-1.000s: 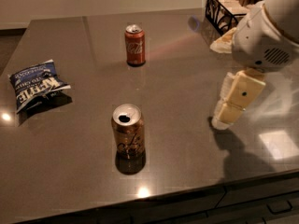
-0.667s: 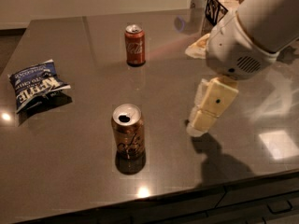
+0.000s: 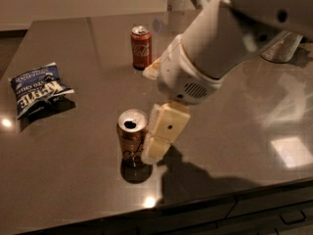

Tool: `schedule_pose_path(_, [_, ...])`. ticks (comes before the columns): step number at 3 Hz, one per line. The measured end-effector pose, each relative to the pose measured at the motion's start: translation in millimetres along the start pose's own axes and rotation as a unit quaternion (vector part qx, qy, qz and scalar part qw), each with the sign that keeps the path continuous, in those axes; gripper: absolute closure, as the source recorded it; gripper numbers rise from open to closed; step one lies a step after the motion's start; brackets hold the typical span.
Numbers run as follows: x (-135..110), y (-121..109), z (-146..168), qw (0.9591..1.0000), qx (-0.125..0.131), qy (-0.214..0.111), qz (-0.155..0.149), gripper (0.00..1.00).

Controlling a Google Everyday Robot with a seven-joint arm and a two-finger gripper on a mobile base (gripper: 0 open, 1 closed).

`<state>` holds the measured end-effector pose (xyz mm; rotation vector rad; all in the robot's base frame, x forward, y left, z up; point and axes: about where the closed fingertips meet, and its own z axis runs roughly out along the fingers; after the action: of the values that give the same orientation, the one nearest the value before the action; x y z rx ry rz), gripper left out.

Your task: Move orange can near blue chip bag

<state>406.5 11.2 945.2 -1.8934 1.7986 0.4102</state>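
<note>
The desk (image 3: 254, 146) ran off-frame, and the arm (image 3: 220, 48) hid its far right corner. The blue chip bag (image 3: 39, 89) lay by the left edge, lettering blurred. The orange can (image 3: 130, 140) stood near the front edge, jaws just right of it; they were wide open.

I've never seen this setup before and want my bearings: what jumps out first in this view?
The big white arm fills the upper right, its gripper hanging right beside the orange can near the front edge of the dark table. The blue chip bag lies apart at the left, and a red cola can stands upright toward the back.
</note>
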Motion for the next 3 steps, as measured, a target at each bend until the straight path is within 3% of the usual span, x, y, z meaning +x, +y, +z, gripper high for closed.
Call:
schedule_pose_path(2, [-24,16,45,0.9991,-0.037,-0.022,-0.008,0.0])
schedule_pose_path(3, [-24,18,56,0.9985,-0.048,-0.023,-0.009,0.18])
